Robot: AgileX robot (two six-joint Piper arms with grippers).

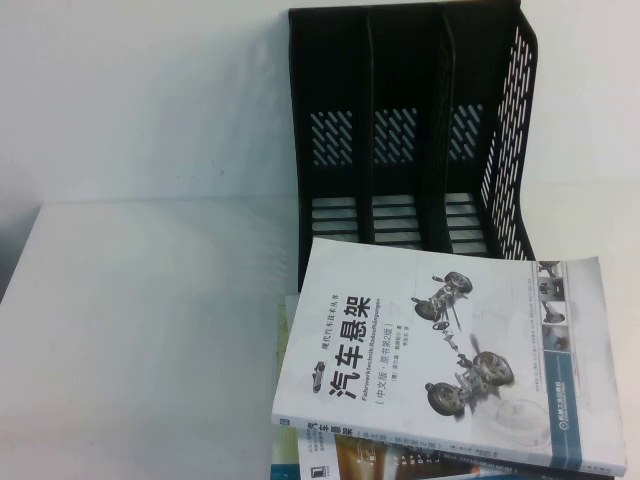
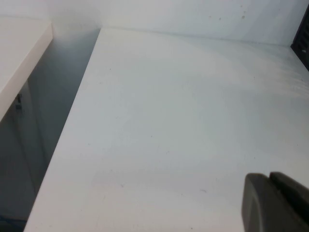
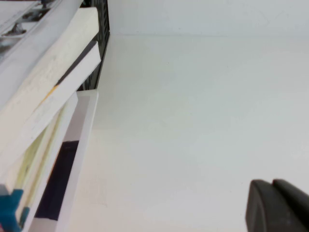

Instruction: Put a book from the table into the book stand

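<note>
**Both grippers low over bare table, book atop the pile**

The left gripper [image 2: 277, 203] hovers over the empty white table [image 1: 150, 330]; the right gripper [image 3: 280, 205] hovers over bare tabletop beside the book pile. Only a dark corner of each shows, so their opening cannot be told, and neither visibly holds anything. The book [image 1: 450, 350] lies face up on other books [image 1: 330, 460], just in front of the empty book stand [image 1: 410, 130].

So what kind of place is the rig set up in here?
Probably an office or lab desk: a plain white table, a black book stand and a stack of books topped by the book. The left gripper and right gripper each hang over bare tabletop.
</note>
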